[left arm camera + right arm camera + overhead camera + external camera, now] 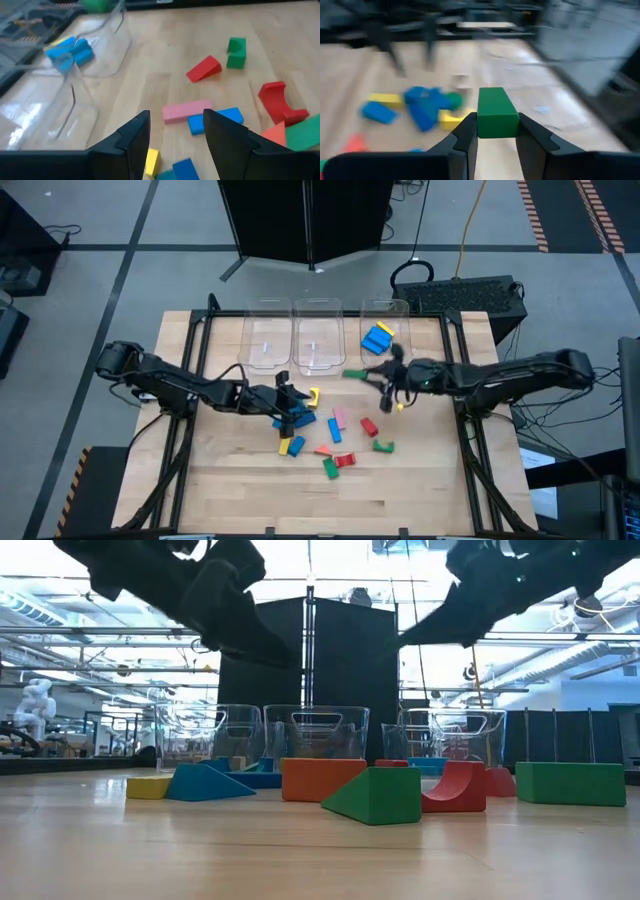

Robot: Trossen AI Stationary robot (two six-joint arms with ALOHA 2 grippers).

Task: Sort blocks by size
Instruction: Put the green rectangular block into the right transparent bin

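The table (240,480) carried three clear bins (318,345) along its twelve o'clock edge, the right bin (385,330) holding blue and yellow blocks, and loose blocks (335,442) lay scattered around the centre toward six o'clock. The right gripper (496,131) was clenched on a green block (496,117) just at six o'clock of the right bin. The left gripper (175,135) stood released, jaws apart and empty, over the blocks at nine o'clock of the scatter.

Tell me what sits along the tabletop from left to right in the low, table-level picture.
Yellow block → blue wedge → orange block → green wedge → red arch → green block.
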